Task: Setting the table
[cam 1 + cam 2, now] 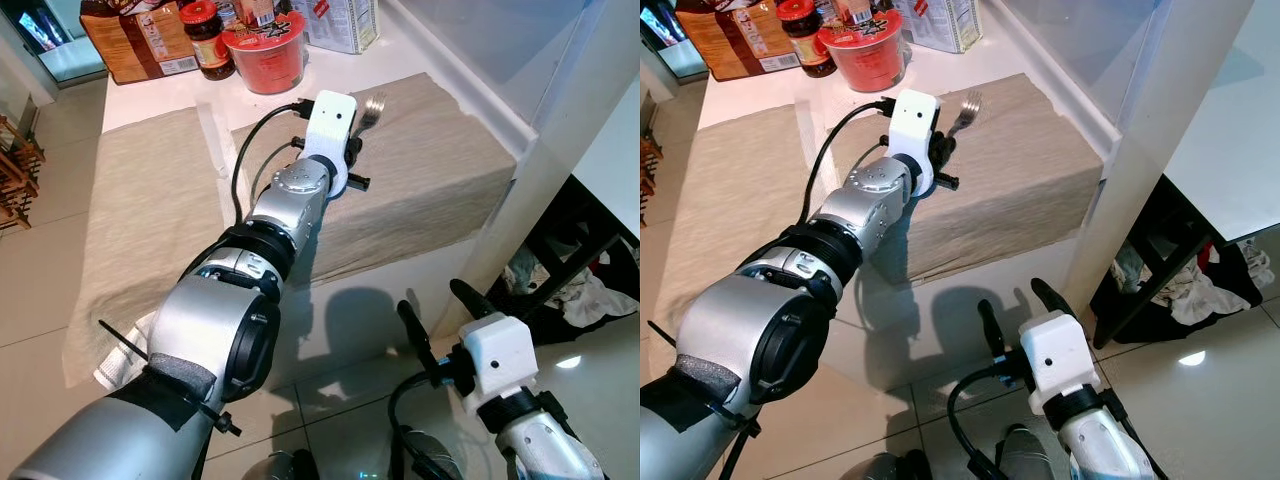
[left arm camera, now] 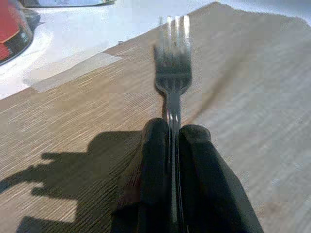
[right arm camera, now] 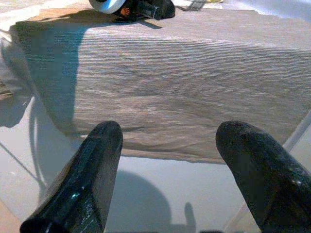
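Note:
A silver fork [image 2: 173, 73] lies tines forward over the right beige placemat [image 1: 420, 170]. My left gripper [image 2: 175, 141] is shut on the fork's handle, reaching out over that placemat; the fork's tines [image 1: 372, 108] stick out past the white wrist housing. A second beige placemat [image 1: 150, 210] lies to the left on the white table. My right gripper [image 3: 167, 141] hangs low beside the table's front edge, open and holding nothing, its black fingers [image 1: 420, 340] pointing toward the draped edge of the placemat.
At the back of the table stand a red bowl [image 1: 265, 50], a dark jar [image 1: 205, 38], a brown packet [image 1: 140, 40] and a box [image 1: 340, 20]. A white post [image 1: 540, 170] rises at the right, with dark shelves and cloth [image 1: 570, 280] beyond. Tiled floor lies below.

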Controlling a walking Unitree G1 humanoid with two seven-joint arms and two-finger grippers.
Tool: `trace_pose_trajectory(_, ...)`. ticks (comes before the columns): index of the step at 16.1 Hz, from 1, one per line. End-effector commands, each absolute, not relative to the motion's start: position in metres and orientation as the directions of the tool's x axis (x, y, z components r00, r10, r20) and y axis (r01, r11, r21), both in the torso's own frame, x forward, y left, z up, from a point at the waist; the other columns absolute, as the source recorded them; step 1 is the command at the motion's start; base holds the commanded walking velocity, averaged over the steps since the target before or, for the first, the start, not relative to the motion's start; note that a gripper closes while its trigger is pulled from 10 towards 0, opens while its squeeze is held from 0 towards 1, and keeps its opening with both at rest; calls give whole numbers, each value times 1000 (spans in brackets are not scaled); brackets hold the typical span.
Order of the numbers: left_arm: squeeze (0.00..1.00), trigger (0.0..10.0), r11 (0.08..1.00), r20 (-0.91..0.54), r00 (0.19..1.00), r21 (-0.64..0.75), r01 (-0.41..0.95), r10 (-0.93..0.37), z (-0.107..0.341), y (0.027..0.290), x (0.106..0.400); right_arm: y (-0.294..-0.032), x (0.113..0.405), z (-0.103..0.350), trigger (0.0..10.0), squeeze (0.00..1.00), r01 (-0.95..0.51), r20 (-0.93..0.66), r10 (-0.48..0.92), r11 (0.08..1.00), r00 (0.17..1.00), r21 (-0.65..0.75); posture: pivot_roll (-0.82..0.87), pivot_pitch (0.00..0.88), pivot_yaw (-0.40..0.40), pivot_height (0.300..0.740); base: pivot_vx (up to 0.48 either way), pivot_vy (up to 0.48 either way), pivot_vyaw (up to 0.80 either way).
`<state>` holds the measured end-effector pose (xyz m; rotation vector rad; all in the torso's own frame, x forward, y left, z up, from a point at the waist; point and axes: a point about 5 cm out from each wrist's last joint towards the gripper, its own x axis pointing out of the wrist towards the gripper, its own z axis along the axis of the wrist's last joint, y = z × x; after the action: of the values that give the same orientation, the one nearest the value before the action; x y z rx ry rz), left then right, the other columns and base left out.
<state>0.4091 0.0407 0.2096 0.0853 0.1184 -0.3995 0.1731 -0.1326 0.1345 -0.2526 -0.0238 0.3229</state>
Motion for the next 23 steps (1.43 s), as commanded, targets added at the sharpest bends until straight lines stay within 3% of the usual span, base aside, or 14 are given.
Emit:
trace_pose_trajectory(1,0,0,934,-250,907,27,356,-339,177,58,405,-131,172,132,10000,0,-320,-25,323,919,946,-231,-206,130,127,740,0,0,0)
trace_pose_trajectory(8,0,0,936,13,936,30,351,-351,239,76,420,-135,185,129,10000,0,-295,-13,301,927,954,-231,-165,117,111,740,0,0,0)
trace_pose_trajectory(13,0,0,898,158,884,98,428,-439,247,98,412,-137,200,131,10000,0,-259,28,275,931,961,-257,-117,99,100,740,0,0,0)
trace_pose_trajectory(16,0,0,916,211,892,123,382,-401,242,131,394,-136,208,134,10000,0,-242,65,267,934,961,-265,-78,86,91,740,0,0,0)
trace_pose_trajectory(21,0,0,961,228,934,59,269,-276,210,158,356,-140,223,144,10000,0,-187,141,233,943,962,-277,-43,71,78,740,0,0,0)
trace_pose_trajectory(23,0,0,972,242,942,99,213,-231,204,165,330,-145,231,149,10000,0,-150,180,202,951,963,-269,-31,58,71,740,0,0,0)
